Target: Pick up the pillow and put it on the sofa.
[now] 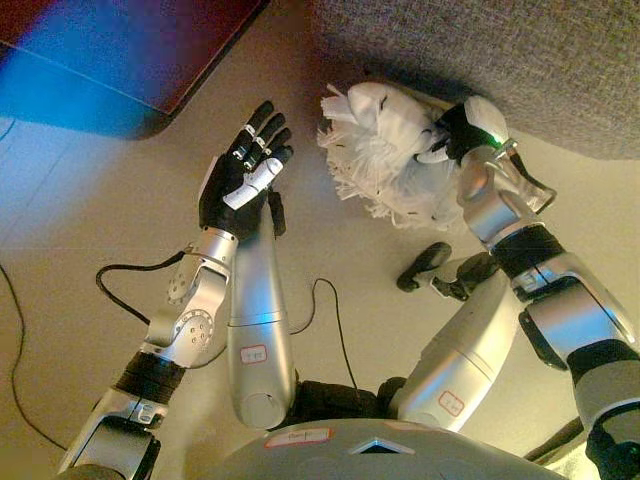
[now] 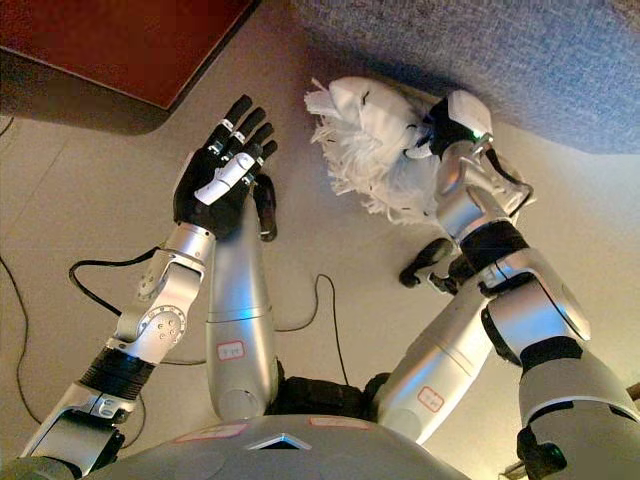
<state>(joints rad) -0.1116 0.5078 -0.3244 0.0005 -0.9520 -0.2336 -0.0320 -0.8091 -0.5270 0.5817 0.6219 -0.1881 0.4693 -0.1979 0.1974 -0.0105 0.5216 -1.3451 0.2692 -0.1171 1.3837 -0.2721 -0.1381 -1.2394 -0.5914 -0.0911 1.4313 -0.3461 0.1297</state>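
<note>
A white fringed pillow (image 1: 385,160) lies on the beige floor right at the foot of the grey sofa (image 1: 500,60). My right hand (image 1: 452,132) is at the pillow's right side, its dark fingers curled into the white cloth. My left hand (image 1: 245,170) is open, fingers straight, held up to the left of the pillow with a small gap between them. The pillow also shows in the right eye view (image 2: 375,145), with the left hand (image 2: 222,172) beside it.
A dark red-brown table (image 2: 130,45) fills the upper left. The sofa's base runs across the upper right. Beige floor (image 1: 90,190) lies to the left.
</note>
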